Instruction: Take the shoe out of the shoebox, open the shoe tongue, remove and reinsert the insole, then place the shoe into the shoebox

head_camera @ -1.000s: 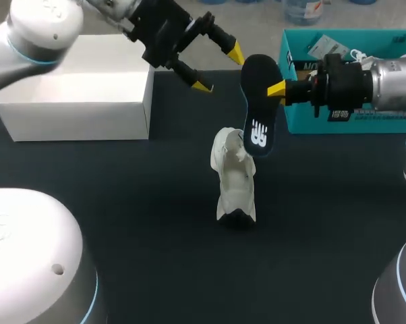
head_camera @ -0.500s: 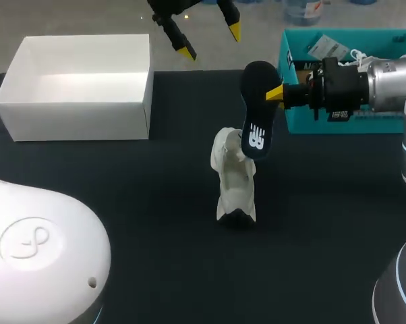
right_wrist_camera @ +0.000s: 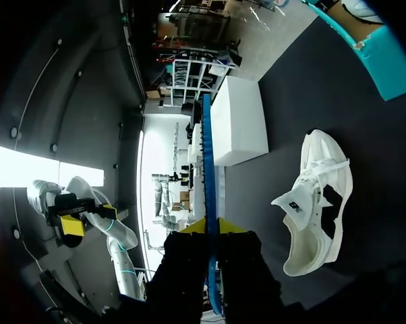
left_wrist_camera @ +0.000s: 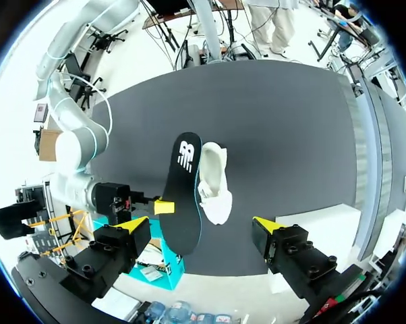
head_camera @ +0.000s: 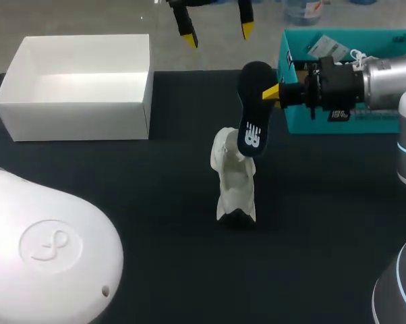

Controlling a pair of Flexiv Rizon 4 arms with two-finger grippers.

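In the centre of the frame, a white shoe (head_camera: 233,179) sits on the dark table (head_camera: 122,202). Just above it, the right gripper (head_camera: 269,92), entering from the right, is clamped on a dark insole (head_camera: 252,115). At top centre, the left gripper (head_camera: 217,35) has its fingers spread apart, holding nothing. A white shoebox (head_camera: 75,121) is at upper left and a teal bin (head_camera: 365,125) at upper right.

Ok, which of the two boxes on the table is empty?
The white cardboard shoebox, at the left; the teal box opposite has paper tags and other items inside.

Head view's upper edge cut off left pincer (head_camera: 216,34); only its finger ends showed. Lower end of insole (head_camera: 252,111) hid part of toe end of shoe.
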